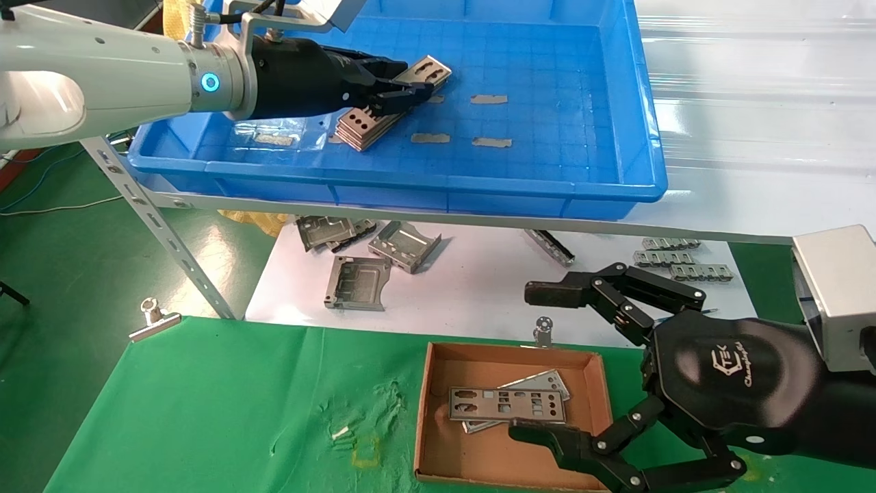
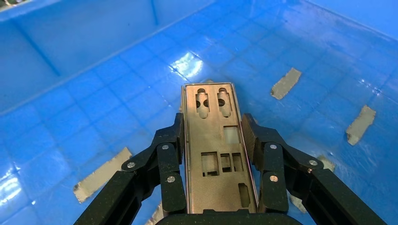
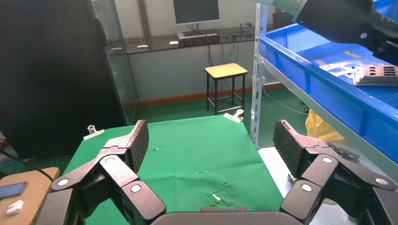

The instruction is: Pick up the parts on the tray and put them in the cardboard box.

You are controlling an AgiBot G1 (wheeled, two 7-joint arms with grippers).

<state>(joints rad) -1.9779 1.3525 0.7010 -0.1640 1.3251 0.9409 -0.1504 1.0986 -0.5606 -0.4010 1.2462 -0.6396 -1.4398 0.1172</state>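
Green cloth covers the bench [image 1: 205, 411] in the foreground, and behind it a shelf carries the large shallow bright blue plastic tray [image 1: 643, 137] with its gridded floor and scraps of grey tape. At about ten o'clock in the tray, the left gripper [image 1: 417, 85] has its black jaws pinched across the long edges of one thin grey metal plate [image 2: 218, 150], an elongated strip punched with rectangular and rounded slots, still lying on a stack of similar plates [image 1: 366, 123]. To my eye the grasp is the step in hand; next, lift it level and clear of the rim, then travel toward six o'clock to the small brown cardboard box [image 1: 431, 411], where two plates [image 1: 506, 404] already lie crossed. Release low so it lands flat. The right gripper [image 1: 540, 363] hangs at the box's three o'clock side, jaws spread wide, holding nothing.
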